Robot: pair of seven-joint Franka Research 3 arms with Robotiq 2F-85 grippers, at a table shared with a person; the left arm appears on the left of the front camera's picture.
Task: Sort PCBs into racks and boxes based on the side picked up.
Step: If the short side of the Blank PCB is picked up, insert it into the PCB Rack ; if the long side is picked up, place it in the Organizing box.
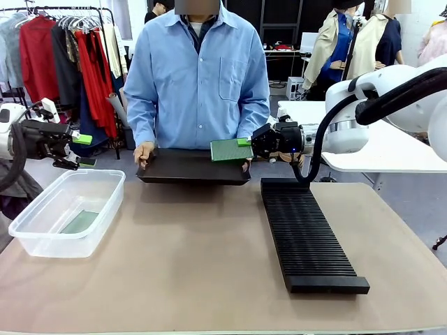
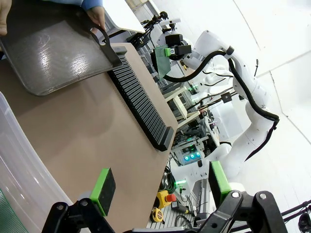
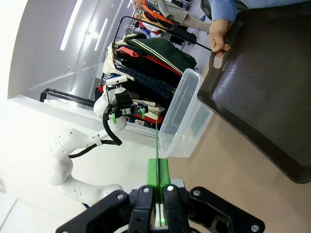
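The worktop (image 1: 188, 279) carries the long black rack (image 1: 307, 237) on its right half, and I see none of its ribbed slots filled. Just left of the rack's far end a person holds a shallow black tray (image 1: 192, 169) by its handles. Well to the left of the rack sits the clear box (image 1: 66, 209), with one green board (image 1: 79, 222) lying flat on its bottom. A second board (image 1: 230, 150) hangs in the air left of the rack's far end, above the tray's right corner. The right pincer (image 1: 246, 142) is clenched on its right edge, and in the wrist view the board shows edge-on as a thin line between the pads. The left pincer (image 1: 84, 151) hovers far left of the rack, above the box, released and holding nothing. The board looks light, thin and stiff with a smooth face, so it may twist in a shallow edge grip. It is best held by a bare margin and lowered squarely into a slot, since a corner catching a rib could chip it
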